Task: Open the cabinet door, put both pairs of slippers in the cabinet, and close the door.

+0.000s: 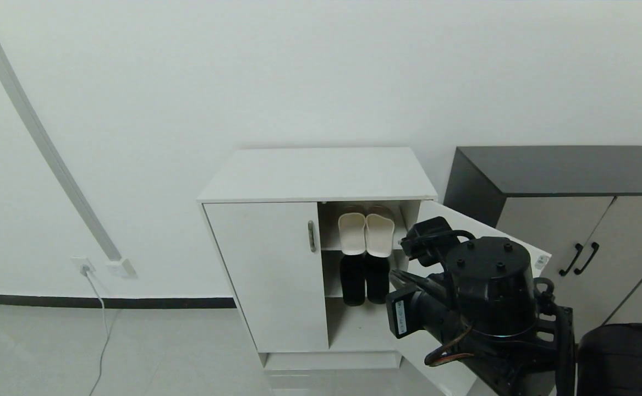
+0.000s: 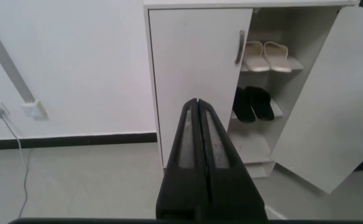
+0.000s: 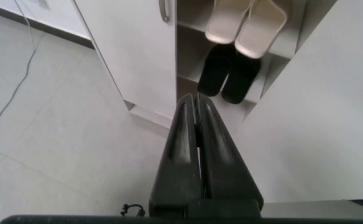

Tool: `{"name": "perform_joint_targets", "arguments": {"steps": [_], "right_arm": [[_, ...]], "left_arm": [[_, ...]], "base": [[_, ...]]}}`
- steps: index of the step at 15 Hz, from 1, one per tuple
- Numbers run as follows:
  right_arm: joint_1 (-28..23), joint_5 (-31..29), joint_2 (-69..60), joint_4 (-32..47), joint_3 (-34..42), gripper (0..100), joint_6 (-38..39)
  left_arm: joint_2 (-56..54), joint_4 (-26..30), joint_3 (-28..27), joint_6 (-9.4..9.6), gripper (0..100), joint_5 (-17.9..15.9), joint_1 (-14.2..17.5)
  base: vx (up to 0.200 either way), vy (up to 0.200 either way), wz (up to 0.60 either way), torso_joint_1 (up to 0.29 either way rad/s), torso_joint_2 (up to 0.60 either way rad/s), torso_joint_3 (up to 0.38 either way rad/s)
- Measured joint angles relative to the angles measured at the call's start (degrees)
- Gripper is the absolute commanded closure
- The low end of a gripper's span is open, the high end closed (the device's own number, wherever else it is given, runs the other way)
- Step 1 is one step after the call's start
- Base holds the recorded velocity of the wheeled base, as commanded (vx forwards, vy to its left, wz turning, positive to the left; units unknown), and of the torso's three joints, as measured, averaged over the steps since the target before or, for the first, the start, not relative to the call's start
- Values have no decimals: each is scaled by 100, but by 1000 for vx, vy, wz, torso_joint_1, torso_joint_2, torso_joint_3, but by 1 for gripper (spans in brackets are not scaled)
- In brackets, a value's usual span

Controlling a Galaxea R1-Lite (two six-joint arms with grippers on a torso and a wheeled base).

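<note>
Two doors front a white cabinet (image 1: pixel 315 173) that stands on a pale floor (image 1: pixel 133 352) against a white wall. To its right is a wider cabinet with a dark top (image 1: pixel 563 165) and grey doors.

On the white cabinet, the left door (image 1: pixel 260 269) is shut, with a slim metal handle (image 1: pixel 311 236) at its inner edge. The right door (image 2: pixel 330 93) is swung wide open, showing three shelves.

Both pairs of slippers are inside. The white slippers (image 1: pixel 366 234) lie side by side on the top shelf. The black slippers (image 1: pixel 365 278) lie side by side on the shelf just below, directly under the white pair.

The left tool (image 2: pixel 197 101) has its two fingers pressed together and grips nothing. It hangs over the floor, facing the shut left door, well apart from both pairs.

The right tool (image 3: pixel 197 98) also has its fingers together and is empty. It points at the open half of the cabinet, with both pairs beyond its tip and clear of it, and the open door at its side.

A wall socket (image 1: pixel 82 265) sits low on the wall at left, and a cable (image 1: pixel 103 330) trails from it to the floor.
</note>
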Motion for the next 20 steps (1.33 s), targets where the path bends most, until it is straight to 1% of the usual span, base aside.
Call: {"name": "perform_joint_targets", "arguments": {"steps": [6,12,14,16,20], "right_arm": [[-20,-5,23,0,9,100,-4],[-372,33,251,-156,-30,100,-15],[-389,35,306,-197,-29,100,-96],[-289,26,315,-306,24,100,-138],[-250,35,340,-343,78,100,-208]], "left_arm": [[0,-5,0,-2,100,0,0],[0,-7,10,7,100,0,0],[0,-7,10,2,100,0,0],[0,-10,10,2,100,0,0],[0,-10,7,-2,100,0,0]], "base": [[0,0,0,225,-496,-271],[0,0,0,167,-366,-199],[0,0,0,166,-354,-193],[0,0,0,159,-347,-181],[0,0,0,21,-46,-22]]}}
